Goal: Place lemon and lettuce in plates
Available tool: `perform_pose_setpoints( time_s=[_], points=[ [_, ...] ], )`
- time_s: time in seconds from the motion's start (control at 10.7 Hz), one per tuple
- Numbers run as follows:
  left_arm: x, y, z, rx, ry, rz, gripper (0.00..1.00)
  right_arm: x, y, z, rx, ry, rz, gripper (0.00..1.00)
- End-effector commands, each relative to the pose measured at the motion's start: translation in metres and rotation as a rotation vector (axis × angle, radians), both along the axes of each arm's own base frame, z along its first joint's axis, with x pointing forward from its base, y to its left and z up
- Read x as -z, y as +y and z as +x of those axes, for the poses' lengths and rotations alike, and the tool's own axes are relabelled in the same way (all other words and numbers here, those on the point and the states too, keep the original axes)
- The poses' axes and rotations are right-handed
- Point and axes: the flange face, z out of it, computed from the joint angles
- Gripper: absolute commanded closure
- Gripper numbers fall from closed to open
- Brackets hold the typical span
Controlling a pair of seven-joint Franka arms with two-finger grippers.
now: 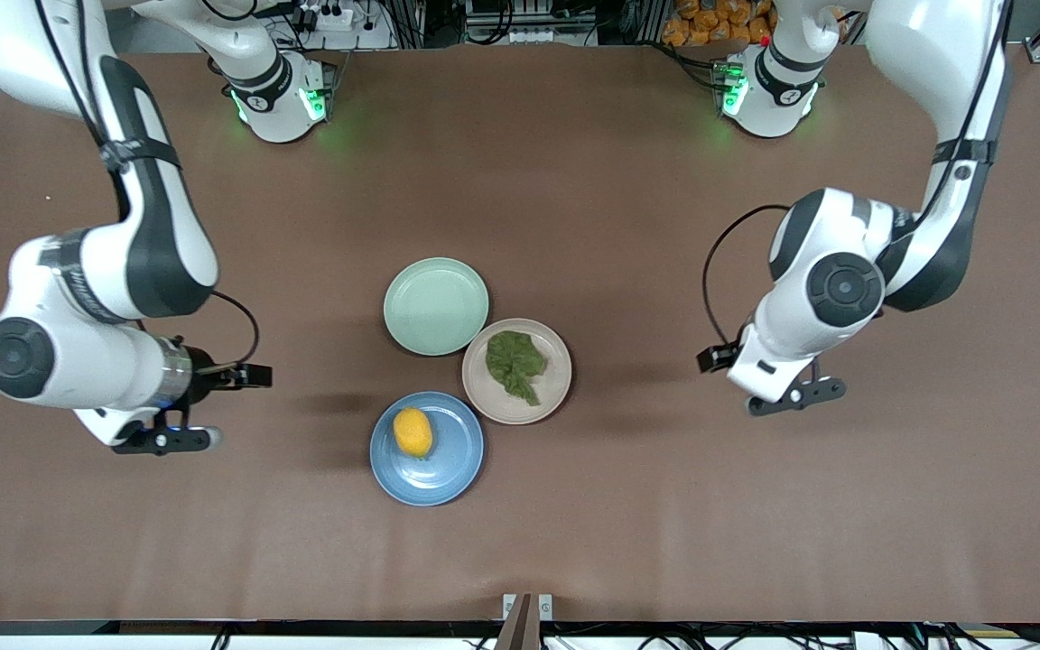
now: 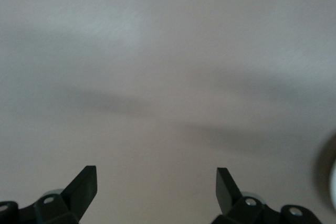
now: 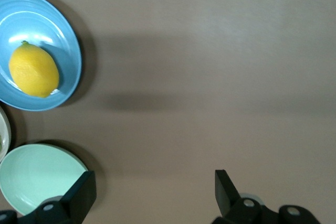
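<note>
Now, lemon (image 1: 413, 431) on blue plate (image 1: 448, 465), no writing

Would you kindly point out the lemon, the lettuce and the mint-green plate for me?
lemon (image 1: 413, 431): front view, middle of the fruit, in the blue plate.
lettuce (image 1: 515, 363): front view, centre of the leaf, in the beige plate.
mint-green plate (image 1: 435, 306): front view, bare floor of the plate.

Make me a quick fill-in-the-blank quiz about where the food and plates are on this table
1. The lemon lies on the ____ plate.
2. The lettuce lies on the ____ plate.
3. The mint-green plate holds ____.
4. Both the left gripper and the right gripper have their fingers ____.

Missing words: blue; beige-pink; nothing; open
</note>
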Motion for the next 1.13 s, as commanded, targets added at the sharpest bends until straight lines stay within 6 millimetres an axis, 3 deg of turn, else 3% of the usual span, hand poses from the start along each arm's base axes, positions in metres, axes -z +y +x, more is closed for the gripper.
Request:
perform_pose_setpoints(
  time_s=[0.0,0.09,0.28,0.66,1.03],
  points=[
    [-0.013,0.037,-0.048,0.005,0.042,-0.024,0.00,-0.034,-0.033,-0.015,0.025,0.020,-0.018,0.00],
    [-0.021,0.051,-0.064,0.022,0.050,-0.044,0.00,-0.049,-0.044,-0.020,0.029,0.016,-0.045,0.00],
    [-0.041,0.072,-0.076,0.038,0.031,-0.073,0.00,-0.074,-0.055,-0.027,0.029,-0.007,-0.090,0.00],
    [-0.108,0.081,-0.064,0.046,-0.103,-0.100,0.00,-0.119,-0.070,-0.044,0.056,-0.037,-0.091,0.00],
    [-0.193,0.090,-0.057,0.181,-0.229,-0.092,0.00,-0.156,-0.074,-0.064,0.065,-0.052,-0.094,0.00]
  ],
)
